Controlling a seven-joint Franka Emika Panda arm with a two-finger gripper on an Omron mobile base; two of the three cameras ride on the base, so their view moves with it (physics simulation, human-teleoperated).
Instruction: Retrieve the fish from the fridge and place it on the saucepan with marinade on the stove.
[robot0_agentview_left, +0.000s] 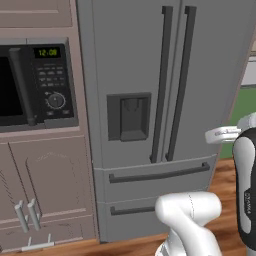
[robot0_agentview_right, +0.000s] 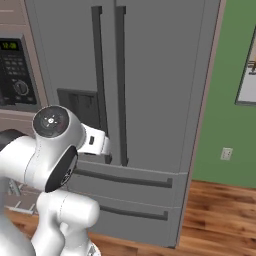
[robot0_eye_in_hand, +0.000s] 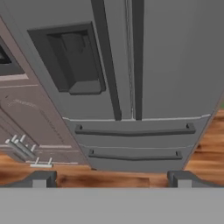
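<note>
At the far left of the left base view sits the black microwave. The big grey fridge fills the middle, both doors shut. In the hand view, the gripper is at the bottom, spread wide and holding nothing, with wooden floor at the right.

Glossy white rounded arm segments, dark joint bands, a grey end cap, perhaps faint lettering.

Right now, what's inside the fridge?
Can't see inside: both doors of the fridge and its two bottom drawers are shut, covering whatever is in there. Outside shows only the dispenser recess and long handles.
</note>
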